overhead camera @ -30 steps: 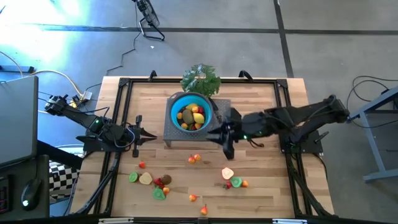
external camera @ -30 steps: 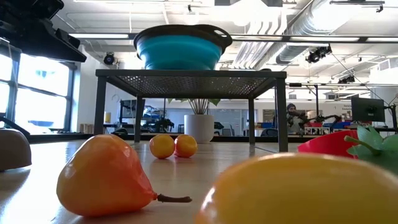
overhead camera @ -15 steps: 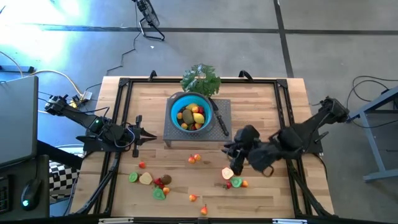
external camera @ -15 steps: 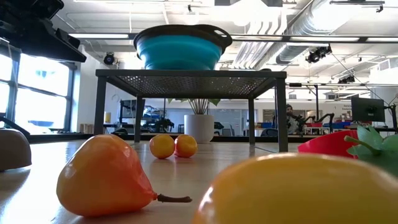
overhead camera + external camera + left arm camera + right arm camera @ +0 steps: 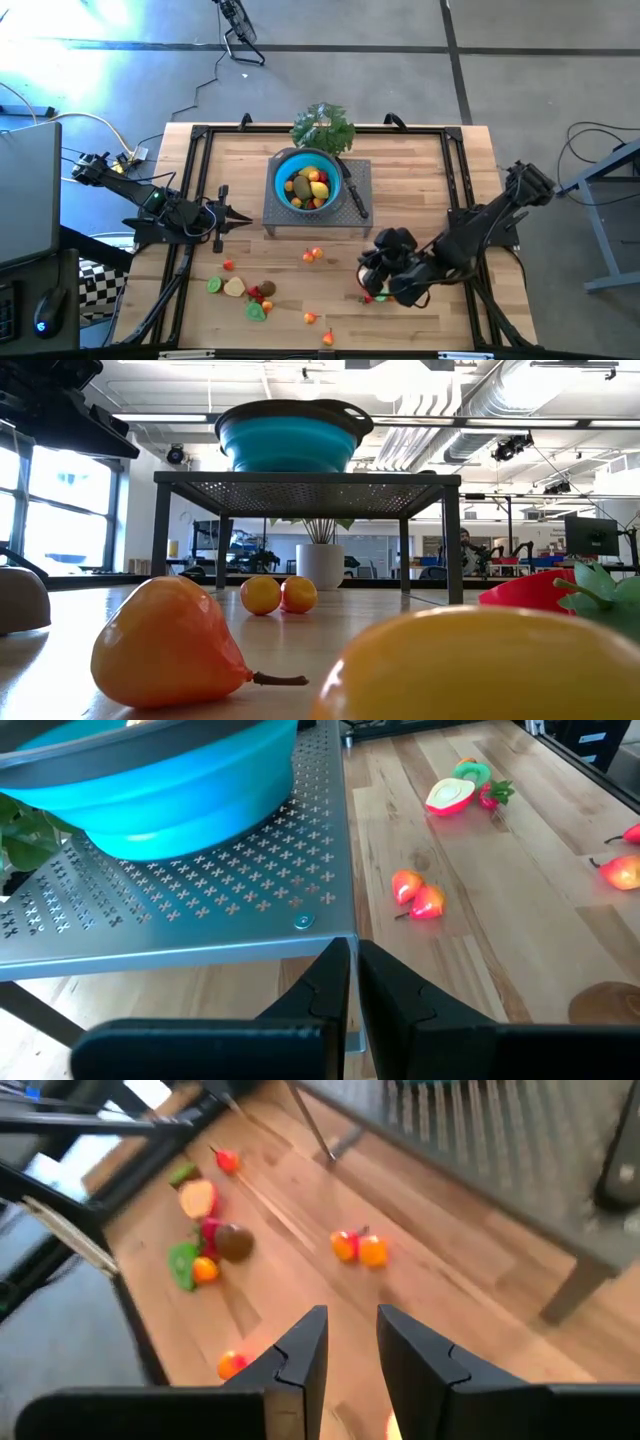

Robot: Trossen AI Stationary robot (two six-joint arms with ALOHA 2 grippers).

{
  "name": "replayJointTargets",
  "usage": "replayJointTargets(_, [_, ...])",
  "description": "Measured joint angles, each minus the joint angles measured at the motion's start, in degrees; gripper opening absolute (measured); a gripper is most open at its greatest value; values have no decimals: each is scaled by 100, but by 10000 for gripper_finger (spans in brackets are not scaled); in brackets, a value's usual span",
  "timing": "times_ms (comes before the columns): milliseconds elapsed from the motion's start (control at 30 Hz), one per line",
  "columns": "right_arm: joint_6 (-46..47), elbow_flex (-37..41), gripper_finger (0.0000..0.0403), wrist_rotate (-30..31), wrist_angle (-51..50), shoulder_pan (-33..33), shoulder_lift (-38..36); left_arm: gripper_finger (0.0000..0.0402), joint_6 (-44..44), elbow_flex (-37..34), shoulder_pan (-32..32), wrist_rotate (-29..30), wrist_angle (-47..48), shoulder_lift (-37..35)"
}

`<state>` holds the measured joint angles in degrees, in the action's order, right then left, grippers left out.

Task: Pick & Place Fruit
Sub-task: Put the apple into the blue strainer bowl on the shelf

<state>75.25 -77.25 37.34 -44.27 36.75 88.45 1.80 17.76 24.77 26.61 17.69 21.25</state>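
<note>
The right arm has swung away from the blue bowl (image 5: pixel 308 186) and come down toward the front of the table (image 5: pixel 420 170). A second ago its gripper was right next to the bowl. Now the right gripper (image 5: pixel 372 277) hangs over the little group of fruit near the front right, where a cream and red slice (image 5: pixel 449 795), a green piece (image 5: pixel 472 770) and a strawberry (image 5: pixel 494 792) lie close together. Its fingers have closed in a bit and stand a small way apart, with nothing between them. This looks like the arm has finished one trip to the bowl and is going for the next fruit.

The bowl sits on a gray metal stand (image 5: pixel 355 178) and already has several fruits in it. Many are not yet in it. Two small orange fruits (image 5: pixel 314 255) lie in the middle of the table. More lie at the front left: a green slice (image 5: pixel 214 285), a cream slice (image 5: pixel 234 288) and a brown one (image 5: pixel 268 288). So the job is partly done.

The left gripper (image 5: pixel 236 218) waits at the left side of the table, pinched shut and holding nothing.

No words or labels can be read anywhere.
</note>
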Motion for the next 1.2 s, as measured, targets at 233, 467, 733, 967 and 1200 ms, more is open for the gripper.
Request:
replayJointTargets(233, [445,53,82,-773,-7,1,185,22,0,0,0,-2,0,0])
replayJointTargets(467, [608,48,82,-927,-10,0,194,22,0,0,0,0,2,0])
replayJointTargets(733, [598,48,82,-913,-13,0,194,22,0,0,0,-2,5,0])
replayJointTargets(967, [626,46,82,-1554,-2,0,194,22,0,0,0,-2,7,0])
replayJointTargets(1200, [939,44,82,-1578,-9,-5,198,22,0,0,0,-1,9,0])
